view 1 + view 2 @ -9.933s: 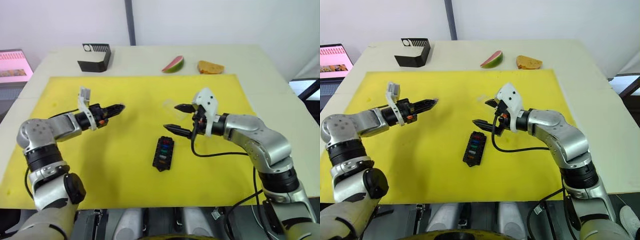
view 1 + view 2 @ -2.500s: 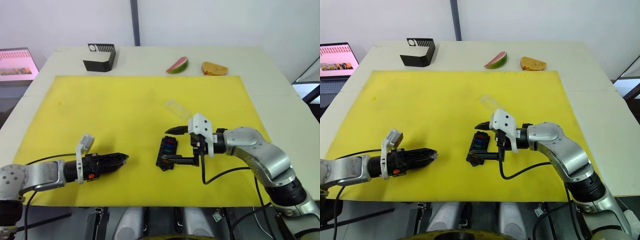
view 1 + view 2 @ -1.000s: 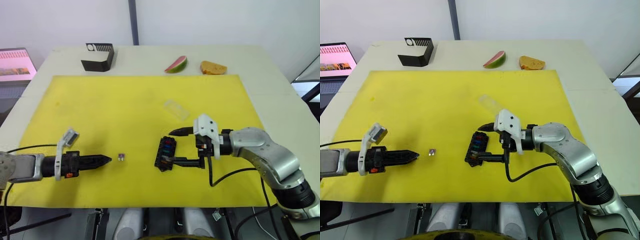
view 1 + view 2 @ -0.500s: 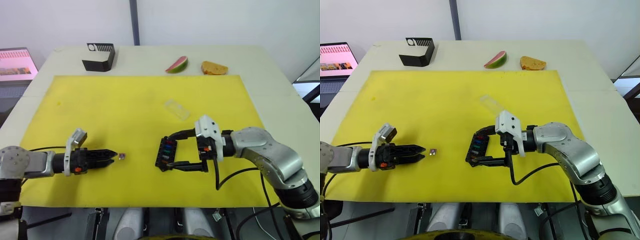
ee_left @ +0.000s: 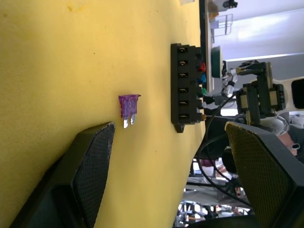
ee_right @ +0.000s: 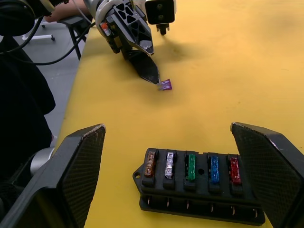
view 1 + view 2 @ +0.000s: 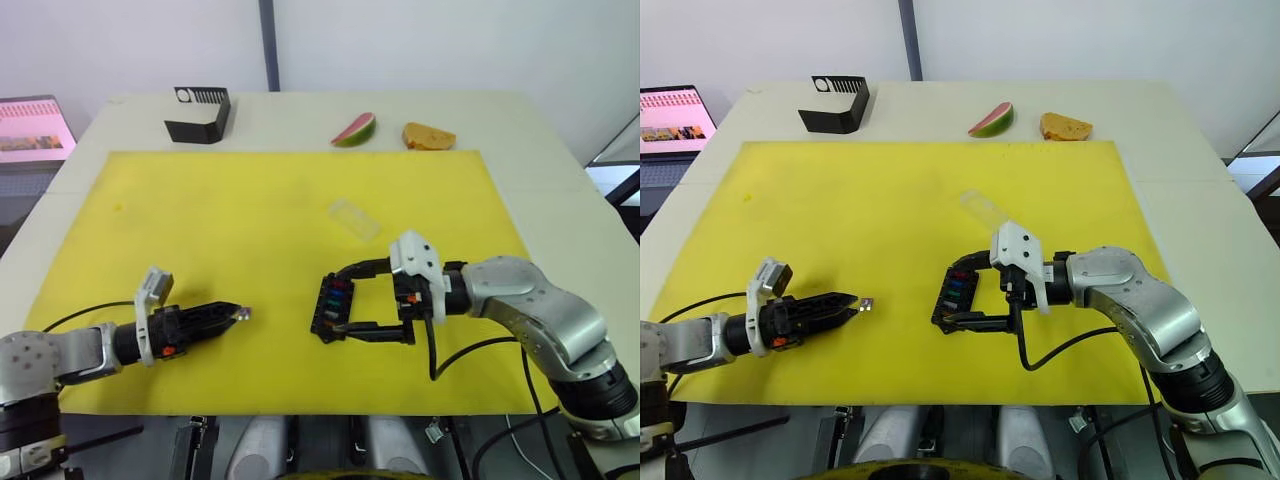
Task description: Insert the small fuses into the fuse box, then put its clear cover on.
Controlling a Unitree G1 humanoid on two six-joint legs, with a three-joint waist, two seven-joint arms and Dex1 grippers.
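The black fuse box (image 6: 199, 186) lies on the yellow mat (image 7: 250, 220), with several coloured small fuses seated in one row. My right gripper (image 7: 332, 303) is open, one finger at each end of the box and not touching it. A loose purple fuse (image 5: 128, 105) lies flat on the mat to the left of the box. My left gripper (image 5: 169, 126) is open, its fingertips right at this fuse (image 7: 867, 304), which is not gripped. The clear cover (image 7: 354, 218) rests on the mat behind the box.
A larger black angular box (image 7: 198, 113) with a white vent stands at the table's back left. A watermelon slice (image 7: 355, 129) and a bread-like piece (image 7: 428, 136) lie at the back. A pink screen (image 7: 30, 125) stands off the table's left edge.
My left gripper has moved toward me over the mat until its tips reach the purple fuse. My right gripper has shifted from beyond the box's far end to span the whole box.
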